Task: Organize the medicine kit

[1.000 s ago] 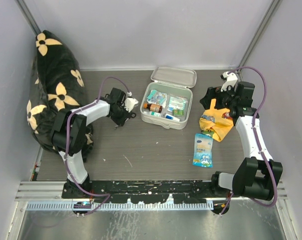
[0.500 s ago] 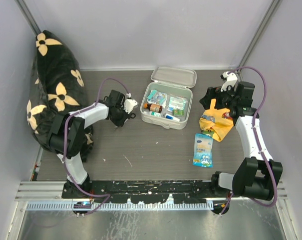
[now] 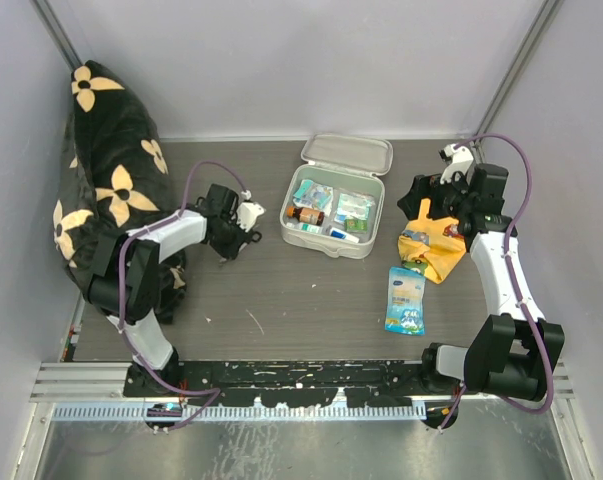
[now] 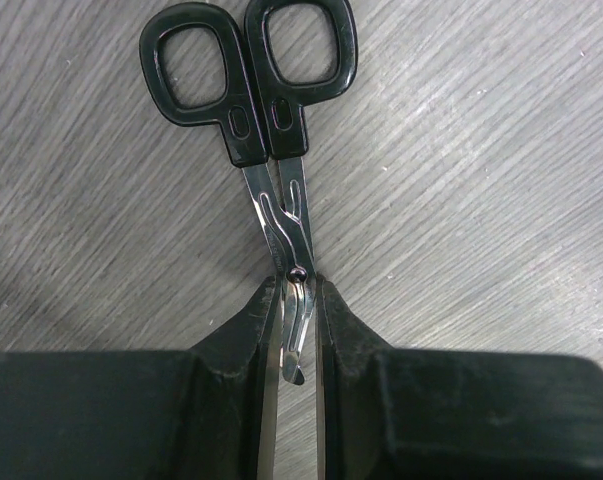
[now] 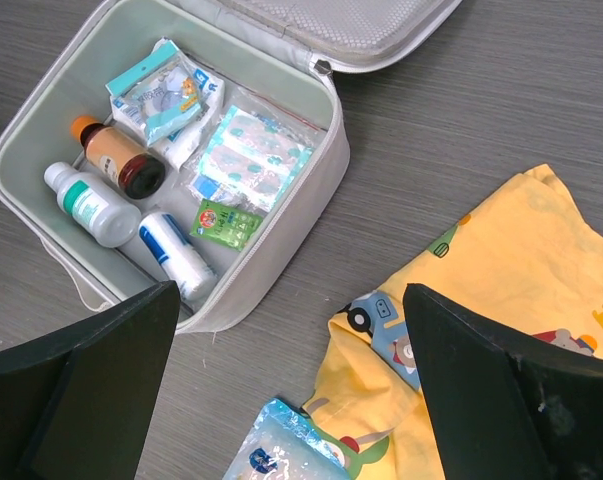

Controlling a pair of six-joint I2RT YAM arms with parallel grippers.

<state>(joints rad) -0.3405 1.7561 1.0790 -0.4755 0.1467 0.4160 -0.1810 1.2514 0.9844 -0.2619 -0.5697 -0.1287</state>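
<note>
My left gripper (image 4: 293,300) pinches the black-handled steel scissors (image 4: 281,200) by the blades, handles pointing up-frame. The pale plastic medicine kit (image 3: 331,246) lies to its right in the overhead view.

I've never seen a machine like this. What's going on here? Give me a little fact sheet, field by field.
case: medicine kit, lid open, bottles and sachets inside
left gripper: shut on the blades of the scissors
right gripper: open, holding nothing, right of the kit, near the yellow cloth
outside the kit: scissors, yellow cloth, blue-yellow packet
also there: flowered black pillow, far left
</note>
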